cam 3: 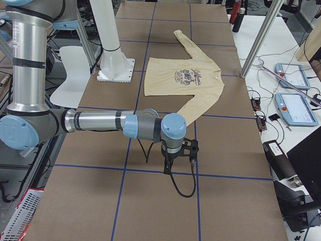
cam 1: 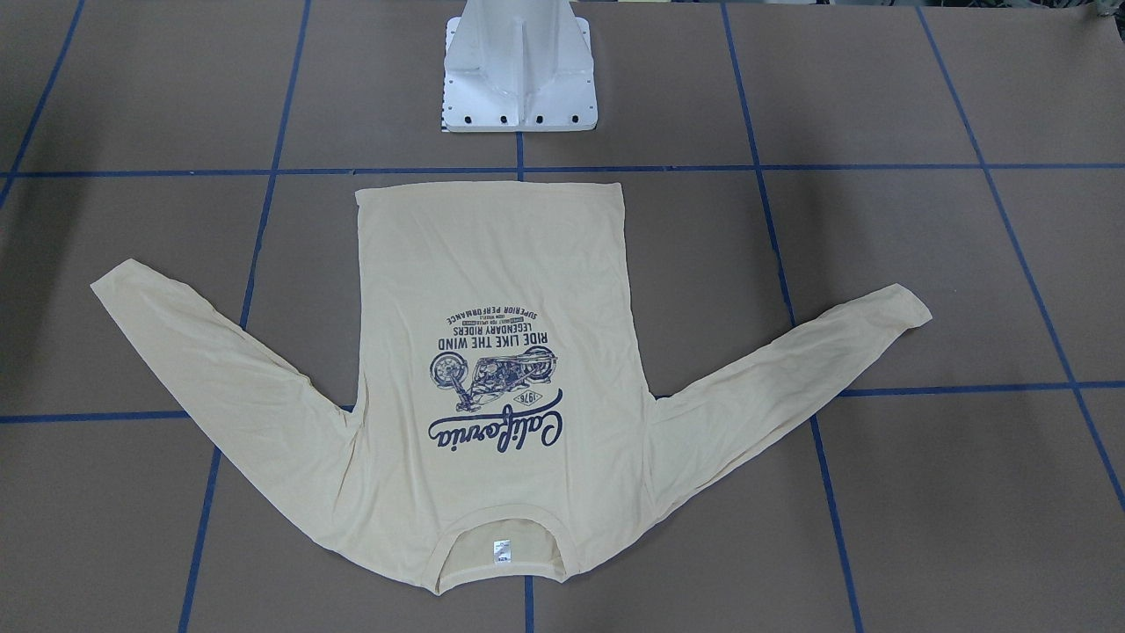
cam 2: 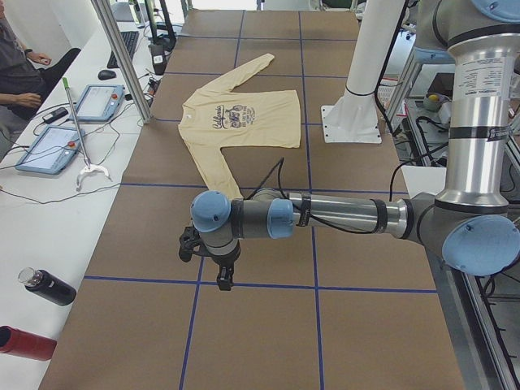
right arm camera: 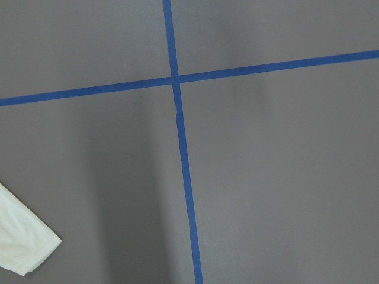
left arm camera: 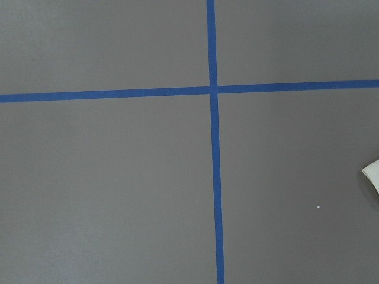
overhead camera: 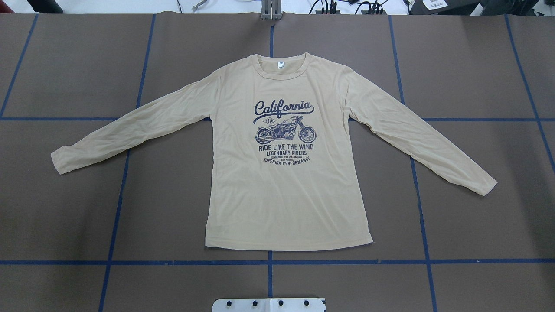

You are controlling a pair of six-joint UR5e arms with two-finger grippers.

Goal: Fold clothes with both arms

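The clothes are one pale cream long-sleeved T-shirt [overhead camera: 282, 195] lying flat and face up on the brown mat, both sleeves spread out, navy "California" print showing. Its hem [cam 1: 492, 189] is toward the robot and its collar is away from it. The left gripper [cam 2: 213, 264] hangs over bare mat beyond the near sleeve end. The right gripper [cam 3: 179, 150] hangs beyond the other sleeve. I cannot tell whether either is open or shut. A cuff tip [left arm camera: 372, 176] shows at the left wrist view's edge, another cuff [right arm camera: 23, 245] in the right wrist view.
The white pedestal base [cam 1: 518, 70] stands just behind the hem. Blue tape lines [overhead camera: 269, 262] grid the mat. A side bench holds control tablets [cam 2: 57, 146], bottles [cam 2: 49, 286] and cables, with a seated person [cam 2: 16, 73] beside it. Metal posts [cam 3: 256, 45] rise along the table's far edge.
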